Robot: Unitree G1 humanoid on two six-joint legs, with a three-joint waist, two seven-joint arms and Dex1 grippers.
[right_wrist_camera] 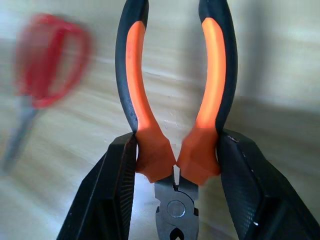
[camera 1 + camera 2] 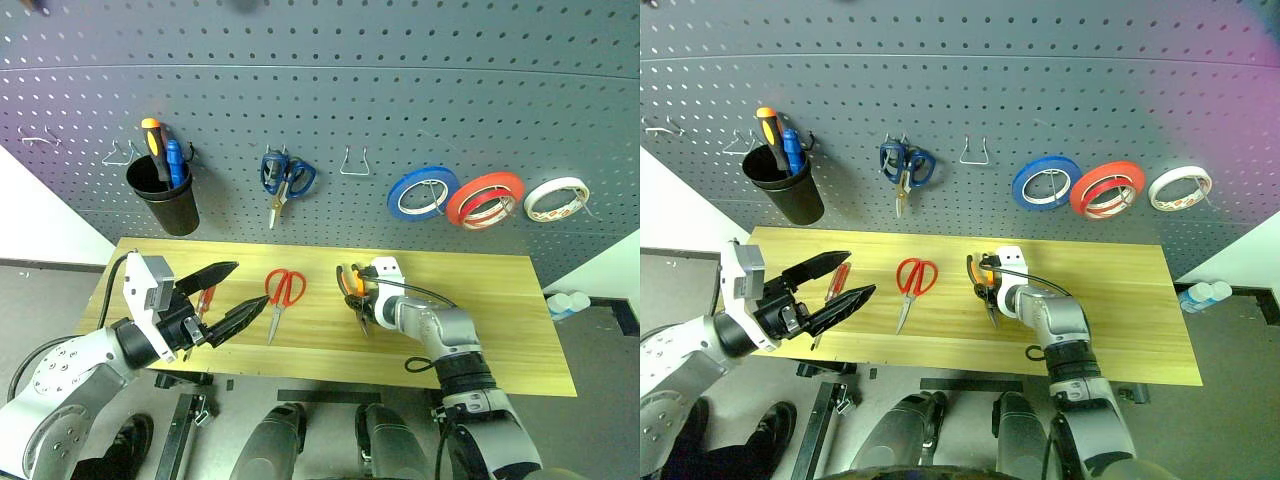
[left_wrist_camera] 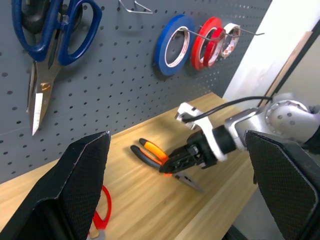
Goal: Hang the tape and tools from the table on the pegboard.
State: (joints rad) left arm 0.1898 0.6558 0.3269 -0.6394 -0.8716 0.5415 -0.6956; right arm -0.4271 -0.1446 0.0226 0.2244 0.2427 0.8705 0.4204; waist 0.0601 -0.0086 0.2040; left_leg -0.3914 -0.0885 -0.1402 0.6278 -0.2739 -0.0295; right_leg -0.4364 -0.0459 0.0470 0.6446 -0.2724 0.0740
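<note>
Gripping the pliers [image 1: 172,125] by the thick base of their orange-and-black handles, the right gripper [image 2: 358,292] holds them over the table [image 2: 500,330], below the pegboard [image 2: 330,70]. Judged from here, the handles' loop should meet the bare hook [image 2: 354,162] squarely before letting go. On the table: one red-handled scissors [image 2: 281,297], one red-handled screwdriver [image 2: 205,300]. On the pegboard: three tape rolls, red tape [image 2: 486,198] between blue and white. The left gripper [image 2: 226,296] is spread wide, empty.

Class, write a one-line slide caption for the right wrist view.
Right gripper clamps the orange-and-black pliers by the handles over the table, red-handled scissors beside.
</note>
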